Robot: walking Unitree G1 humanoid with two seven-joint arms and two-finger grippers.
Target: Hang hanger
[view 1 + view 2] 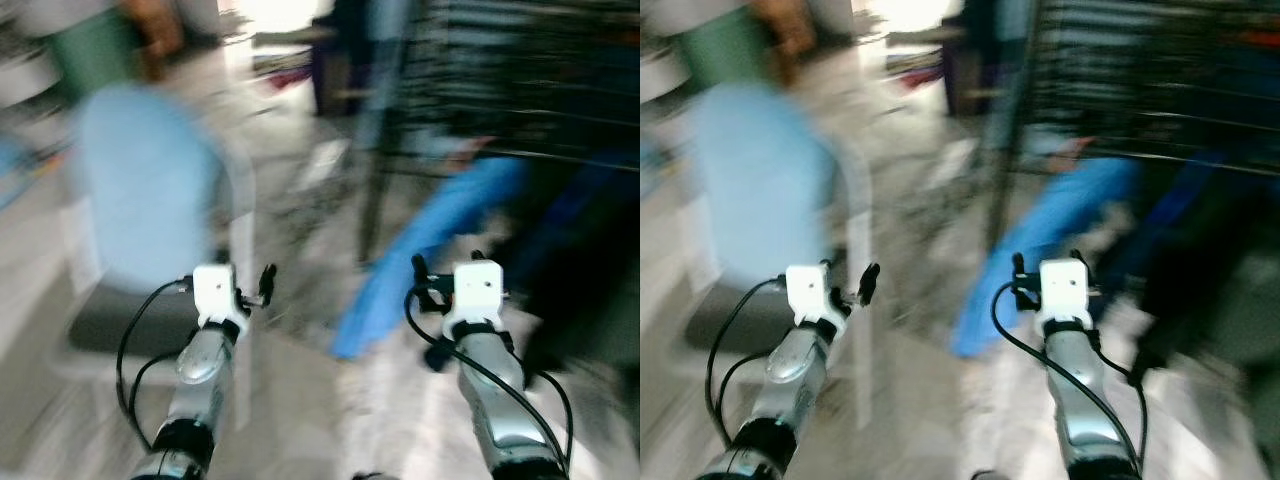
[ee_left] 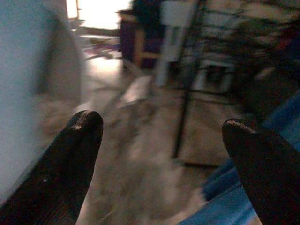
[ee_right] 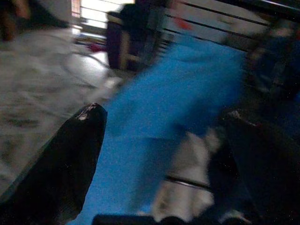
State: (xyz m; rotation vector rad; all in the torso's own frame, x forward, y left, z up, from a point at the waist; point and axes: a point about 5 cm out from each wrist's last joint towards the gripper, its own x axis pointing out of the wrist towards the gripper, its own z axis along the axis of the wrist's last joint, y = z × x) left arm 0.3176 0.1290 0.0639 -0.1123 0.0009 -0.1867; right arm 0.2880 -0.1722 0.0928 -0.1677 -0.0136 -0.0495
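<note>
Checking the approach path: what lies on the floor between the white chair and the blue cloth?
A whitish object on the pale floor, blurred, between the white chair and the blue cloth in the left eye view. A dark upright pole stands beside the cloth.

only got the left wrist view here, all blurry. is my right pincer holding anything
Observer: No. The right pincer is open, its fingers wide apart with nothing between them.
Operator: whats in front of it
Observer: A blue cloth hanging from a dark rack on the robot's right.
Operator: and whats that pale blue thing on my left
Observer: It looks like a light blue cover over the back of a chair, just beyond the left arm. The head views are smeared with motion.
Operator: see a hanger anywhere
Observer: I cannot make one out in this blur; the left pincer is open and holds nothing.
</note>
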